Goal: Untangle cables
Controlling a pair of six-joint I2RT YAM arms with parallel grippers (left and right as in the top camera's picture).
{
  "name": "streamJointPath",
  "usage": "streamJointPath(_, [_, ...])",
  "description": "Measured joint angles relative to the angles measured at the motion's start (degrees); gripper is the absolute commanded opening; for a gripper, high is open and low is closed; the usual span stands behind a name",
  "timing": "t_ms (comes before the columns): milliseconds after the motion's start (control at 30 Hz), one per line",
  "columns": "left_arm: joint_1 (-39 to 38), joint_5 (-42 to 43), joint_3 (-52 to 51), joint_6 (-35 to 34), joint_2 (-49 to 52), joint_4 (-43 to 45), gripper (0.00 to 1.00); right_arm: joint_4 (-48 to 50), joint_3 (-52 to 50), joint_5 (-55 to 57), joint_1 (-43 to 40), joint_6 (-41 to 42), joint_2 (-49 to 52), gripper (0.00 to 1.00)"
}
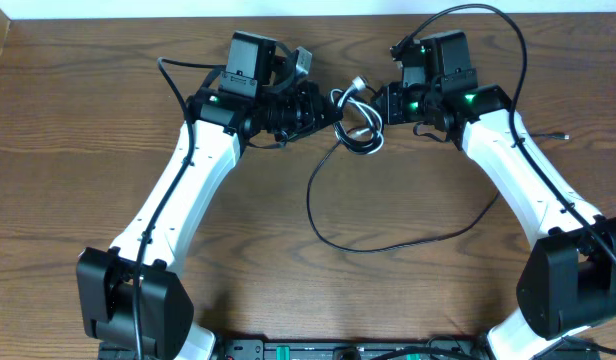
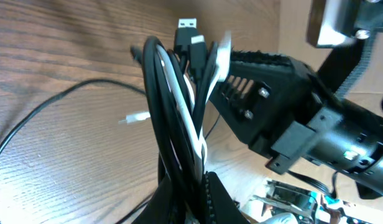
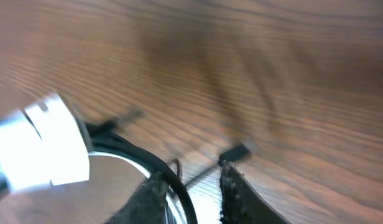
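Wood tbl, cables trailing across

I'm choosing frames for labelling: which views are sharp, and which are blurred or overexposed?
Overhead: sharp, evenly lit, cables clear. Left wrist: cables close-up and mostly crisp, background soft. Right wrist: table grain motion-smeared, white shape at left blown out.

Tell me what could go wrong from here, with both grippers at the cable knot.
1. The left gripper clamps black cables and the white cable together; pulling may tighten the knot.
2. The right gripper is blurred in its own view; its hold is unclear, so it may slip.
3. The long loop on the table could snag under the right arm.
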Motion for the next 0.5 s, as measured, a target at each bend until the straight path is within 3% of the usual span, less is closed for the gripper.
streamJointPath(133, [1.7,2.9,0.0,0.0,0.0,0.0,0.08,-1.9,0.0,3.8,0.2,2.5,0.0,0.06])
streamJointPath(500, [7.1,9.9,0.0,3.0,0.0,-0.5,0.07,-3.3,0.0,5.3,0.5,8.5,0.1,0.04])
